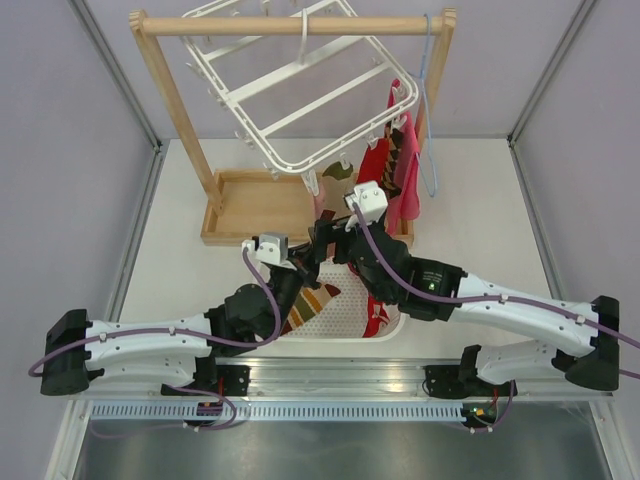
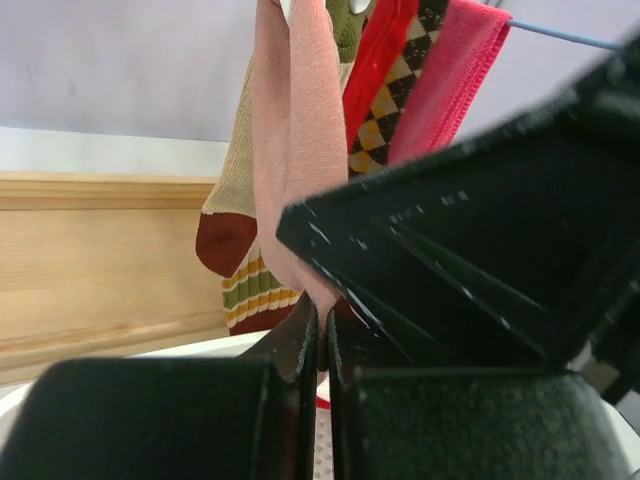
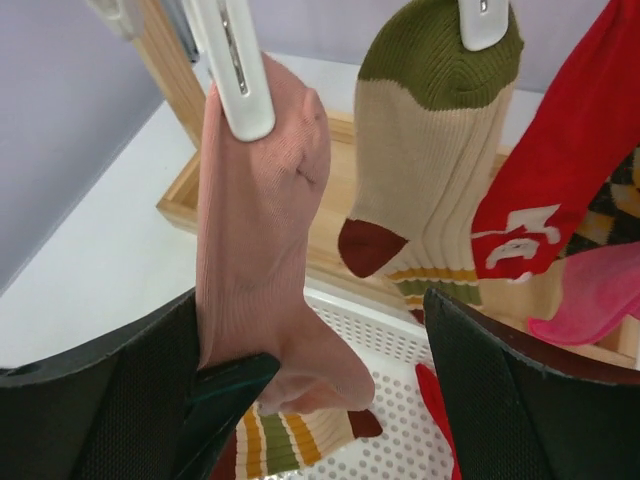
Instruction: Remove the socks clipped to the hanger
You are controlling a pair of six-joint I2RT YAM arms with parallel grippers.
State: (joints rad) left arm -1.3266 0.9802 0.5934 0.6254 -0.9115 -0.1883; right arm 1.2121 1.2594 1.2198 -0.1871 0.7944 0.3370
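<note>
A white basket (image 1: 335,320) with little holes sits on the table between the two arms. In it lie a striped sock (image 1: 308,303) and a loose red sock (image 1: 380,315). Behind it is a wooden tray (image 1: 250,205), the foot of the wooden rack (image 1: 175,100).

The white hanger (image 1: 312,100) hangs tilted from the rack's top bar. At its low corner, socks hang from clips: a pale pink sock (image 3: 255,230) on a white clip (image 3: 235,70), a green-toed sock (image 3: 435,150) and a red sock with white marks (image 3: 560,170).

The left gripper (image 2: 322,350) is closed tight. It looks like it pinches the bottom of the pale pink sock, but the view is very close and dark. The right gripper (image 3: 310,375) is wide open and holds nothing. The pale pink sock hangs between its two fingers.
</note>
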